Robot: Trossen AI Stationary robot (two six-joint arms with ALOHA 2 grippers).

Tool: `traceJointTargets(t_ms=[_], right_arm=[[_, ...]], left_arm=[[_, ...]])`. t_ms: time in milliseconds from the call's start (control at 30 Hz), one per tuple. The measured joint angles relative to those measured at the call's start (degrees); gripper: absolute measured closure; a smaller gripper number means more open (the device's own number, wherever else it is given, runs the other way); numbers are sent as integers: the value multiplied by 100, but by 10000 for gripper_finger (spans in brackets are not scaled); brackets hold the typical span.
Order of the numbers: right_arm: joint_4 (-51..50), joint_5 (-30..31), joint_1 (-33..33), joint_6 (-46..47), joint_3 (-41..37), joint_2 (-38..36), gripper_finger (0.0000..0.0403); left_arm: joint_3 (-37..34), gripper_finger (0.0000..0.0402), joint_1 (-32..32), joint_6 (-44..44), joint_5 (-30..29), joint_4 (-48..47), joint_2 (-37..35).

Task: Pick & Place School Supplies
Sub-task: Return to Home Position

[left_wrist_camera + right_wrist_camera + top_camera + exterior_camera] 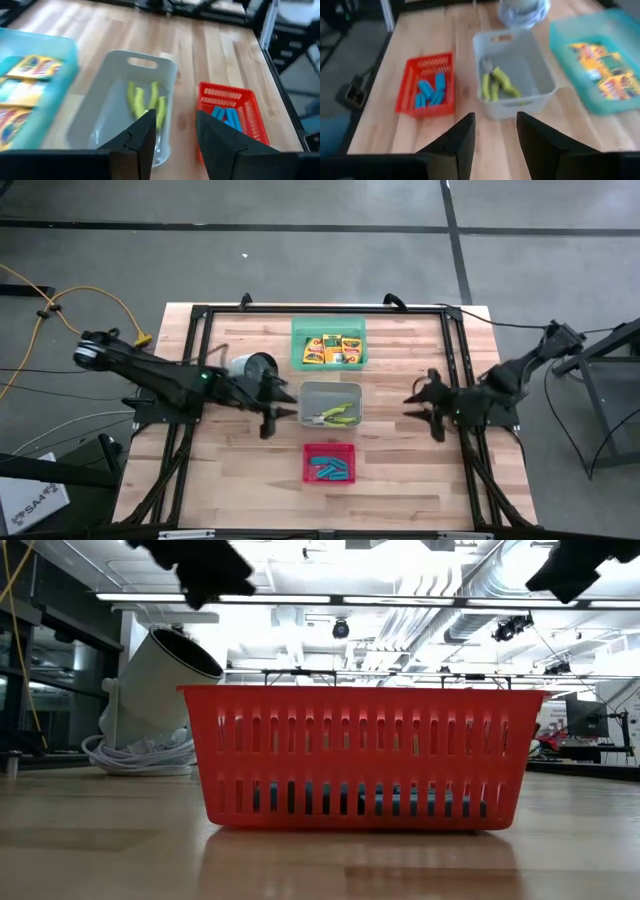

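Note:
Several yellow-orange crayon boxes [331,348] lie in the green tray [298,330] at the far middle. Plier-like tools with yellow-green handles [336,415] [145,100] [497,85] lie on the floor of the grey tray [312,392]. Light-blue pieces [330,468] [430,92] lie in the red tray [309,452] [365,755]. My left gripper [274,408] [175,130] hangs open just left of the grey tray, above the table. My right gripper [420,408] [495,132] hangs open to the right of that tray. Nothing is between the fingers of either.
A white cylinder [250,366] [160,690] with a coiled white cable lies left of the green tray, close behind my left gripper. A black frame [200,315] runs round the wooden table [400,480]. Bare wood lies between the trays and my right gripper.

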Motion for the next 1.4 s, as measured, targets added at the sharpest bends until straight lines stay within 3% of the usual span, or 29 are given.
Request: traceJointTargets(t_ms=[300,533,933,1400], right_arm=[[860,-1112,-1265,-1264,-796,-2002,266],[1475,-1974,-2029,-1380,-1568,-2968,266],[2854,-2609,-2307,-1194,-2769,-3110,266],[3783,-2894,-2309,-1171,-3392,-3110,266]], left_arm=[[-1232,269,282,-431,-202,309,-1621],[-1541,269,150,-578,-198,528,-1881],[-1548,269,0,-614,-215,578,-1822],[-1548,269,0,-744,-215,578,-1822]])
